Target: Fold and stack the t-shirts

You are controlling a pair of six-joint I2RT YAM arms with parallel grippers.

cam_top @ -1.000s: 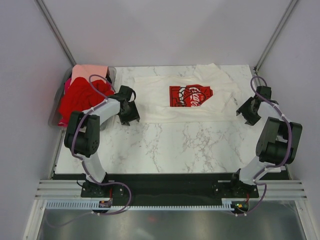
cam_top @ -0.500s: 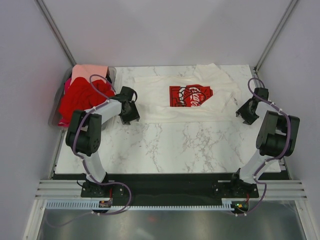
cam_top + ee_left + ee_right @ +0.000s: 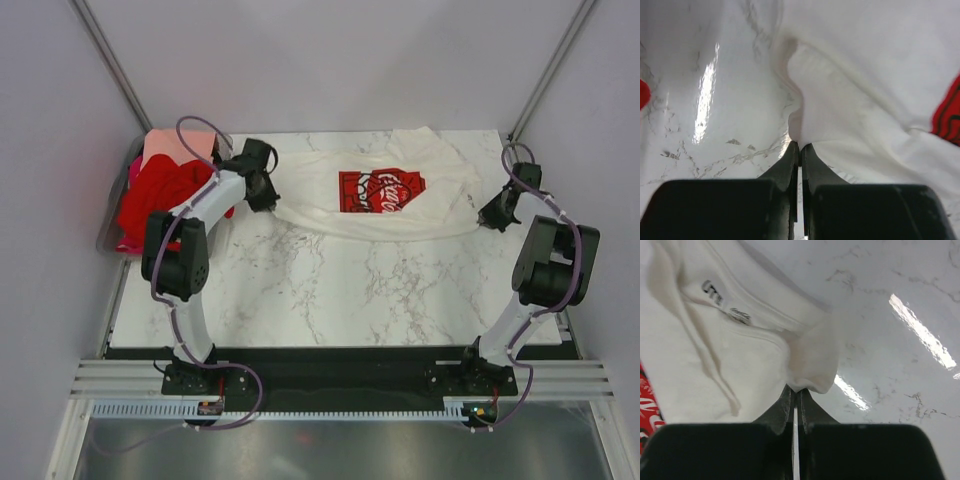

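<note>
Cream t-shirt (image 3: 385, 200) flat and print-up on counter (image 3: 330, 290), strung between both tools. Pinched at a bunched edge fold right at the tips of left tool (image 3: 799, 147), jaws fully closed on cloth. Same at right tool (image 3: 795, 390), sewn label just beyond its tips. Thin bites only: possible slip-out under uneven pull, dropping one side. Red t-shirts (image 3: 160, 195) heaped close beside left tool; snag risk.

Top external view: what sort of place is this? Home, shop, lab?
Most likely a lab robot cell: plain walls box in a marble-pattern table, two arms are mounted on a metal frame at its near edge, and the left tool and right tool each pinch a cream t-shirt.
</note>
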